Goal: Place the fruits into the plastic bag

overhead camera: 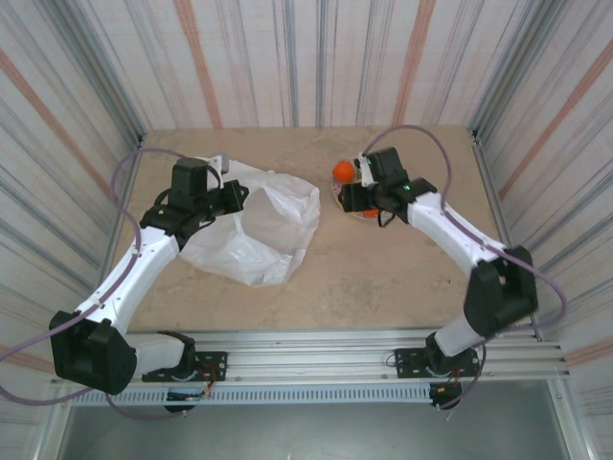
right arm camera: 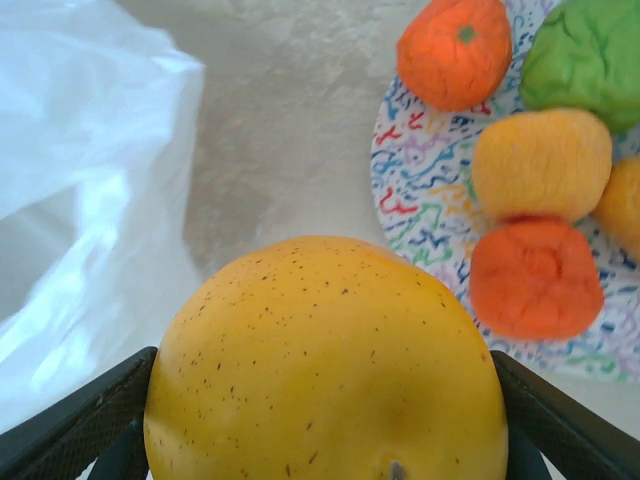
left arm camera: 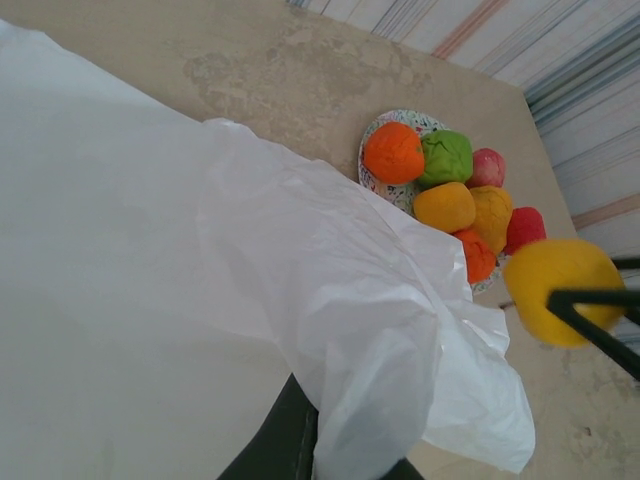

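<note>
1. Evidently one plastic bag (overhead camera: 259,225) lies crumpled on the table (overhead camera: 383,278), just left of the plate. Its film is raised, I judge so that a mouth faces the plate.
2. One left gripper (overhead camera: 230,196) is pinched tight on the bag's film, on the side away from the plate, likely to keep that mouth up.
3. One right gripper (right arm camera: 322,420), jaws spread wide, clamps a yellow fruit (right arm camera: 325,340) lifted between plate and bag, presumably on its way over.
4. One speckled plate (right arm camera: 420,200) keeps the rest gathered.
5. Seven fruits (left arm camera: 444,206) sit on the plate: two orange, two yellow-orange, one green, one pink, one red. With the held one, that makes eight.
</note>
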Robot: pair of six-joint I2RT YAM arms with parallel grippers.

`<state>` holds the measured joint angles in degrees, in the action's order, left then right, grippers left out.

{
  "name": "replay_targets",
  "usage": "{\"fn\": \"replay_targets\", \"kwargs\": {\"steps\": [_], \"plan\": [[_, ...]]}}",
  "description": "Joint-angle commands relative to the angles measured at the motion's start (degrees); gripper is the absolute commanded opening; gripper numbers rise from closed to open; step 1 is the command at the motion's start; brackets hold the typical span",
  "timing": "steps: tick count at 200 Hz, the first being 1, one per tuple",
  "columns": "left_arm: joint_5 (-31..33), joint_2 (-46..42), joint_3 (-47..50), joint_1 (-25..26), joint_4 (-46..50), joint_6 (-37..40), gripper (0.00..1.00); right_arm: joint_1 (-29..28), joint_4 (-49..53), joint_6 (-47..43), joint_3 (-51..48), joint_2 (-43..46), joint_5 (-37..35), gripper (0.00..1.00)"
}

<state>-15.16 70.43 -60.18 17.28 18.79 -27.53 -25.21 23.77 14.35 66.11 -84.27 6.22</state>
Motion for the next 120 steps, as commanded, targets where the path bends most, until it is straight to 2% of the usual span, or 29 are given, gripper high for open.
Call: {"fn": "replay_targets", "kwargs": {"steps": [1, 17, 39, 77, 120], "plan": [[-1.34, -1.35, -1.76, 0.36, 0.22, -4.54, 0.06, -1.24, -5.85, 4.32, -9.27, 7.70, 9.13, 0.67], [-1.46, -1.03, -1.63, 0.40, -0.90, -7.01, 0.05, -4.05, -11.50, 6.40, -16.15, 12.05, 11.73, 0.67], [-2.99, -0.15, -1.52, 0.80, -2.34, -9.99, 0.05, -9.27, -18.81, 8.45, -22.53, 13.89, 10.91, 0.66], [-4.75, 0.61, -1.53, 2.77, -4.02, -13.96, 0.04, -12.67, -33.60, 12.26, -27.86, 9.16, 10.00, 0.65], [-4.33, -0.11, -0.23, 5.25, -7.25, -19.38, 0.00, -17.30, -44.65, 14.30, -30.66, 3.70, 6.06, 0.63]]}}
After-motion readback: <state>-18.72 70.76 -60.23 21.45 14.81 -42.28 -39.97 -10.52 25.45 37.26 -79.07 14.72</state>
